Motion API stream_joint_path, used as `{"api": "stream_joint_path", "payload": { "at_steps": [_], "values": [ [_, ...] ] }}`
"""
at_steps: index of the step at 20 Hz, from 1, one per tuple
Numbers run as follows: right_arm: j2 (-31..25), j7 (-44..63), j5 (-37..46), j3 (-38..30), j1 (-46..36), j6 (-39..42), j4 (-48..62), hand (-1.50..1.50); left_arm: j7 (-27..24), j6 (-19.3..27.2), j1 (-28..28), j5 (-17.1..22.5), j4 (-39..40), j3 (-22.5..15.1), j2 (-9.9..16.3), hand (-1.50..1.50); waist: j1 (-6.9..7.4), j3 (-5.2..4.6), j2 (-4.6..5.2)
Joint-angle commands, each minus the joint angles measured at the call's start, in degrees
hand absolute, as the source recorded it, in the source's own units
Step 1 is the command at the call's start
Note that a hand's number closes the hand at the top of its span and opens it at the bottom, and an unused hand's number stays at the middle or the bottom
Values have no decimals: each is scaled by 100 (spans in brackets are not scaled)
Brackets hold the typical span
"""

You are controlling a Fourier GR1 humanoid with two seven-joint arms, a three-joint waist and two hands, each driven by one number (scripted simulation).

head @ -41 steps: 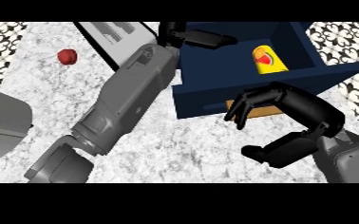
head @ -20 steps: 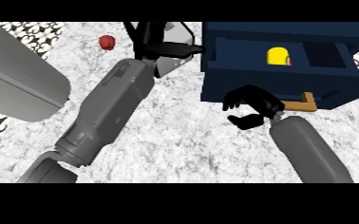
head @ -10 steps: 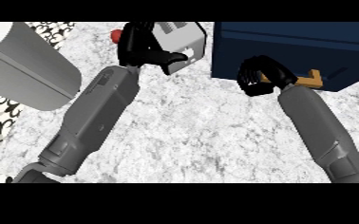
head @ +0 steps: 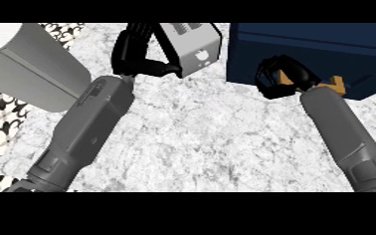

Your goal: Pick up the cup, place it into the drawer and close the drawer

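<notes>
While the left robot hand rests upright, a toaster stands beside it.

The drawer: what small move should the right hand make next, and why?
Probably one more short push forward, then let go. The right hand is curled against the dark blue drawer front beside its tan handle, and the cup does not show, so the drawer looks nearly or fully shut; a gap cannot be judged from this angle. The left hand sits by the toaster.
</notes>
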Motion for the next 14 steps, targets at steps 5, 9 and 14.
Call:
{"api": "stream_joint_path", "payload": {
  "at_steps": [5,9,14],
  "values": [
    [-718,356,-155,-538,-877,-260,197,150,70,-192,162,13,-186,-79,20,-150,268,-43,133],
    [-828,457,-344,-648,-966,-1,54,150,43,-245,206,-3,-246,-103,29,-150,319,-54,114],
    [-893,489,-426,-654,-834,145,-55,150,38,-447,322,61,-287,-27,227,-150,396,-62,141]
  ]
}}
